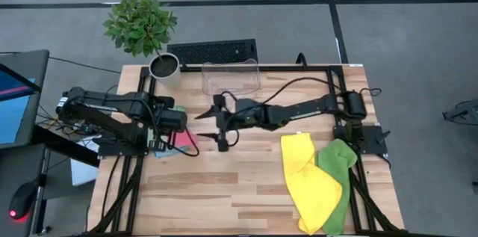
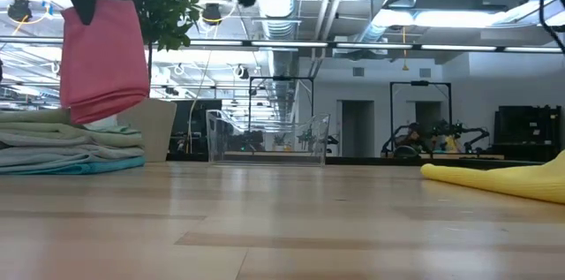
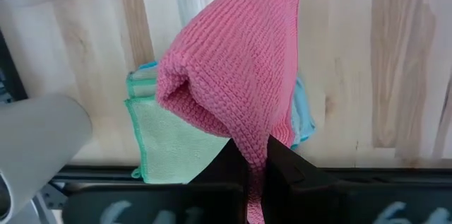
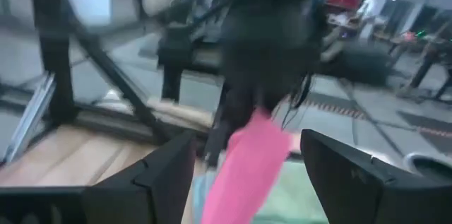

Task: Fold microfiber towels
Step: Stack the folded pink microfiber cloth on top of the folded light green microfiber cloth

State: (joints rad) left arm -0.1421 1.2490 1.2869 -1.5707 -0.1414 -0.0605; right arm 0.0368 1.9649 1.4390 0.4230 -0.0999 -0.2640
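High view: the left end effector [image 1: 179, 121] hangs over the worktop's [image 1: 224, 185] left edge, clenched on a pink towel [image 1: 181, 140] that dangles folded from its fingers above a stack of folded towels [image 2: 66, 149] in pale green, grey and teal. In the left wrist view the pink towel droops over the stack's pale green towel [image 3: 173, 146]. The right end effector [image 1: 213, 126] sits just beside it near the worktop's middle, fingers spread wide and released, holding nothing. A yellow towel [image 1: 310, 181] and a lime green towel [image 1: 340, 173] lie crumpled, overlapping, at the front right corner. A clear plastic bin [image 1: 230, 76] stands at the back edge beside a potted plant [image 1: 142, 28].
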